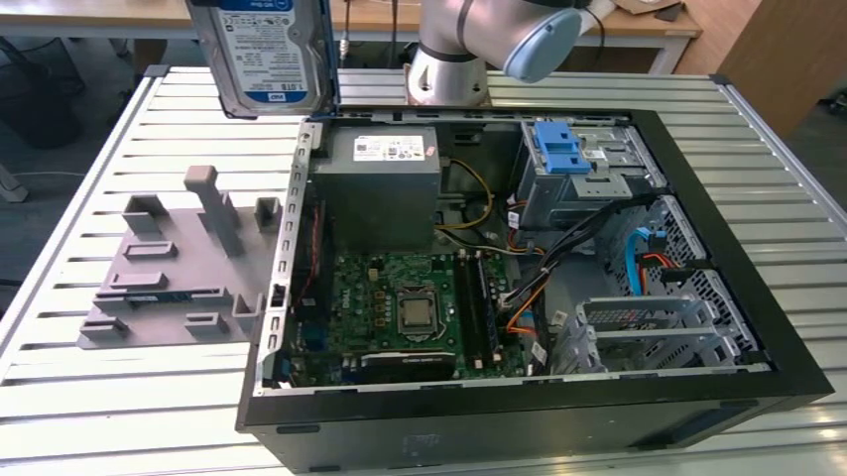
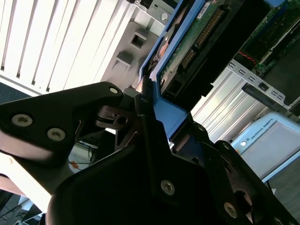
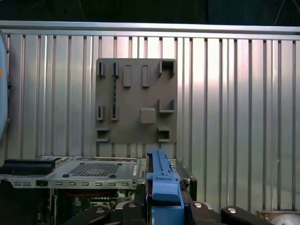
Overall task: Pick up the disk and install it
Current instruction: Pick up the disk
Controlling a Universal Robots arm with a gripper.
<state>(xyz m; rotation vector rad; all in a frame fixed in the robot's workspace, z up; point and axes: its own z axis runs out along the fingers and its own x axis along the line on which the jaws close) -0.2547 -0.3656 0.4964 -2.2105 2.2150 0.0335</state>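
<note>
Ext. view: disk (image 1: 272,55) hangs upright at the top edge, silver w/ blue-and-white barcode label facing out, over the slatted surface (image 1: 119,397) near the far corner of the open computer case (image 1: 530,416).
Second wrist view: black jaws clenched on the disk's blue bracket (image 2: 164,115); green circuit board (image 2: 187,44) side shows.
First wrist view: bracket edge-on betw. jaws; grey holder plate (image 3: 136,101) lies on the surface.

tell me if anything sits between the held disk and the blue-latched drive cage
The pincer is shut on the disk, held high in the air. The power supply box lies between it and the drive cage in the exterior view, but low inside the case; nothing visible blocks the way above it.
</note>
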